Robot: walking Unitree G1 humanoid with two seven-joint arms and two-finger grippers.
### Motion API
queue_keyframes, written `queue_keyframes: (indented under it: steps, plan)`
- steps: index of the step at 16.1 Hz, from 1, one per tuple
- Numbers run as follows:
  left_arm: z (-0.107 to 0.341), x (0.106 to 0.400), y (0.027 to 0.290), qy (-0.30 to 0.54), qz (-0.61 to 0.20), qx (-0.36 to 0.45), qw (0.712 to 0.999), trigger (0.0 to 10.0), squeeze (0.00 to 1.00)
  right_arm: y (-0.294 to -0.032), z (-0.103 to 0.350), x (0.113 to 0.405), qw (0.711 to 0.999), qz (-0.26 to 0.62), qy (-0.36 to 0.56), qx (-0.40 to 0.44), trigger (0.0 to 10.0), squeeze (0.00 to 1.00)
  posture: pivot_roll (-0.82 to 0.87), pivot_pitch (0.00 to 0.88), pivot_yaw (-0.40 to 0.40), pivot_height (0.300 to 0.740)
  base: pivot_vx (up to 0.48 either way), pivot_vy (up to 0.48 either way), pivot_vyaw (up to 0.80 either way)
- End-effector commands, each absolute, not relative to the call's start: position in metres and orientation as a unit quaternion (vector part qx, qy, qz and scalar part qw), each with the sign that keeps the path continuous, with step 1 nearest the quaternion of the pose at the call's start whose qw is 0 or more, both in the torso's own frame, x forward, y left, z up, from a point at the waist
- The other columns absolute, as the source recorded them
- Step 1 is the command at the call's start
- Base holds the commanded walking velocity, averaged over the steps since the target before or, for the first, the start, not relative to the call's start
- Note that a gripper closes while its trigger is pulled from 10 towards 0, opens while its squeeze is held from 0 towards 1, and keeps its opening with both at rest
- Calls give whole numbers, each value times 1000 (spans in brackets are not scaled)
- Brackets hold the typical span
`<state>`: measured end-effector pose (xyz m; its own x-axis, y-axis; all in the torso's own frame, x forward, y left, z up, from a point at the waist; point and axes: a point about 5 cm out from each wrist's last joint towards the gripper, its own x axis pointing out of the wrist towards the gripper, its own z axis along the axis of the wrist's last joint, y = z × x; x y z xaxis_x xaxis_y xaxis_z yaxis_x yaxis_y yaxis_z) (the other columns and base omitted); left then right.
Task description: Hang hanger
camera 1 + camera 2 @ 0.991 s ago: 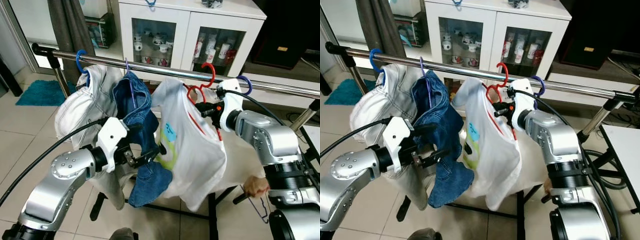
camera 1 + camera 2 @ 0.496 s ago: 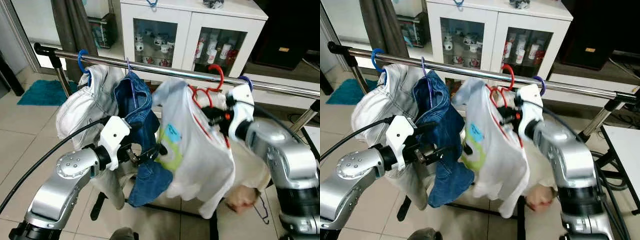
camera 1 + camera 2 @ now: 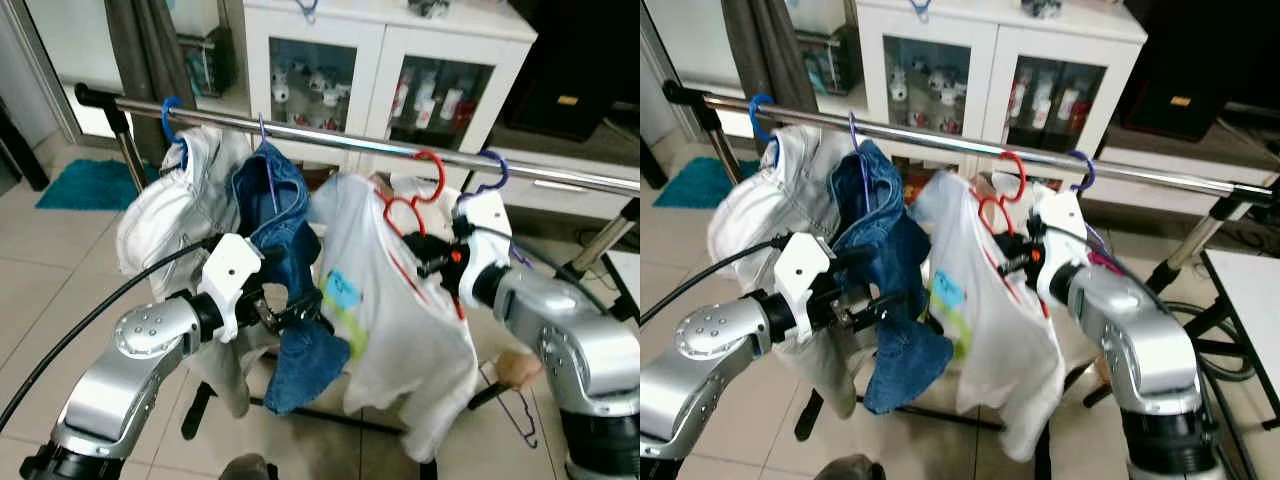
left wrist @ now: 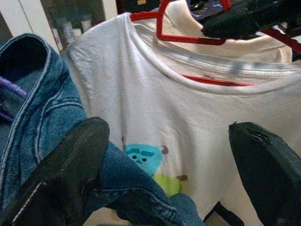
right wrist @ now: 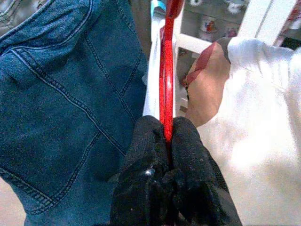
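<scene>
Hanger: red hanger point(image 3: 405, 205) carrying a white shirt point(image 3: 385, 300); its hook sits in front of the rail point(image 3: 300, 135), not over it, between the jeans point(image 3: 285, 250) and a purple hanger point(image 3: 490, 175).
Right gripper: right gripper point(image 5: 165, 141) has its fingers pinched tight on the red hanger's wire, just under the hook, at the shirt's collar.
Left gripper: left gripper point(image 4: 169, 155) is spread wide open, low in front of the shirt, with the jeans' hem against one finger; it holds nothing.
Handling: a thin, stiff wire or plastic frame, light in itself; the soft shirt adds a little swinging weight and can slide off a shoulder if tilted. I judge the neck below the hook the best hold, since it steers the hook and keeps clear of the cloth.
Risk: the neighbouring hangers are near, so the hook could snag the purple one.
Rail: a shiny metal bar on a floor stand, likely slippery, so hangers may slide along it. A pale garment point(image 3: 165, 210) on a blue hanger point(image 3: 170, 115) hangs at the far left.
Room: tiled floor point(image 3: 60, 270), a teal mat point(image 3: 85, 185), a white glass-door cabinet point(image 3: 400, 70) with cups behind the rail.
Person: none seen; a shirt's brown sleeve shows low beside the right arm.
</scene>
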<state>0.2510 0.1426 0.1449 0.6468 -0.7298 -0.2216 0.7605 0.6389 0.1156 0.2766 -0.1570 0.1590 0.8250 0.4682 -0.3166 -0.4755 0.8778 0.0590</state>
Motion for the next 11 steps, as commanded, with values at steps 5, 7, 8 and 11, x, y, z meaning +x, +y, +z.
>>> queue_keyframes:
  steps: [5, 7, 8, 11]
  plan:
    - [144, 254, 142, 79, -409, 101, 904, 10000, 0, -157, 152, 264, 966, 208, 154, 17, 0, 0, 72, 0, -38, 740, -107, 0, 0]
    - [144, 254, 144, 80, -406, 99, 905, 10000, 0, -151, 154, 259, 976, 188, 103, 37, 0, 0, 62, 0, -32, 740, -266, 0, 0]
    - [144, 254, 144, 81, -406, 98, 905, 10000, 0, -150, 151, 256, 978, 180, 101, 42, 0, 0, 60, 0, -30, 740, -255, 0, 0]
    - [143, 254, 142, 82, -410, 97, 903, 10000, 0, -152, 145, 250, 980, 170, 102, 27, 0, 0, 54, 0, -27, 740, -249, 0, 0]
